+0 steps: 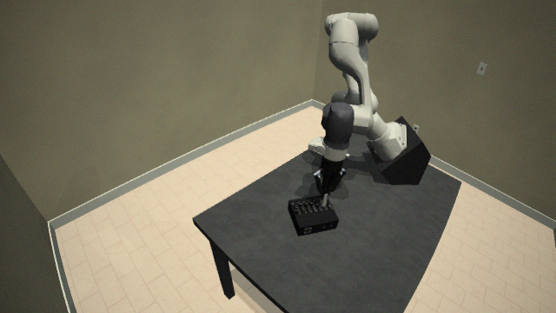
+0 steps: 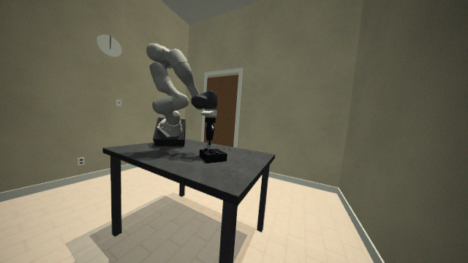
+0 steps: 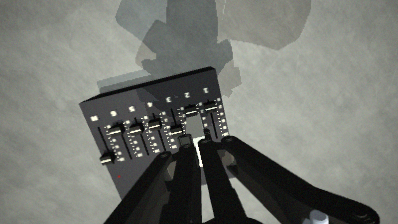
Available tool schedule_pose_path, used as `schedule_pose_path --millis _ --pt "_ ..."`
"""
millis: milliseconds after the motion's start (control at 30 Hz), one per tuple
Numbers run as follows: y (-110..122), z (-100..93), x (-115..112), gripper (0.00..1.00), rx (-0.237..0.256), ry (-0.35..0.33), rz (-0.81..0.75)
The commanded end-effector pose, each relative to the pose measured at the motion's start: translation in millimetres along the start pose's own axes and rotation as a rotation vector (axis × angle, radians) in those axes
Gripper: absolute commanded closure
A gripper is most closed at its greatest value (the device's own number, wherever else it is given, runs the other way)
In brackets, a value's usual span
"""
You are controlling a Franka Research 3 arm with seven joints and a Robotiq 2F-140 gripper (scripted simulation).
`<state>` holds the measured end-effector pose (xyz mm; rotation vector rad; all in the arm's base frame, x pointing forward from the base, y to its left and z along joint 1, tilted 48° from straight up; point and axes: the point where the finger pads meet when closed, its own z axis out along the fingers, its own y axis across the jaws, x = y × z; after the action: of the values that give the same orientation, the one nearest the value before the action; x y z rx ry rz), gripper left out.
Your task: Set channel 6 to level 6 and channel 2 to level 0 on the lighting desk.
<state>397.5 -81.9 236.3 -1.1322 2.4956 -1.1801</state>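
Observation:
The lighting desk (image 1: pixel 313 215) is a small black box standing on the dark table, also seen in the exterior view (image 2: pixel 213 155). In the wrist view its panel (image 3: pixel 160 135) shows several faders with lit scales. The leftmost cap (image 3: pixel 106 159) sits low. The middle caps (image 3: pixel 135 127) stand near mid travel. The two rightmost caps (image 3: pixel 191 108) (image 3: pixel 210 105) stand high. My gripper (image 1: pixel 325 201) (image 2: pixel 209 146) points straight down and is shut with nothing between the fingers. Its tips (image 3: pixel 195 141) are at the second slot from the right, just below that cap. I cannot tell whether they touch it.
The robot's black base (image 1: pixel 401 152) stands at the table's far corner. The desk lies near the table's middle.

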Motion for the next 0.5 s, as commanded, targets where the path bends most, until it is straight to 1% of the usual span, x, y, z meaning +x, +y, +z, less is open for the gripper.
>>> schedule_pose_path --millis 0,467 --pt "0.0 0.3 2.5 1.0 0.0 0.005 -0.007" --pt "0.0 0.3 5.3 1.0 0.0 0.005 -0.007"
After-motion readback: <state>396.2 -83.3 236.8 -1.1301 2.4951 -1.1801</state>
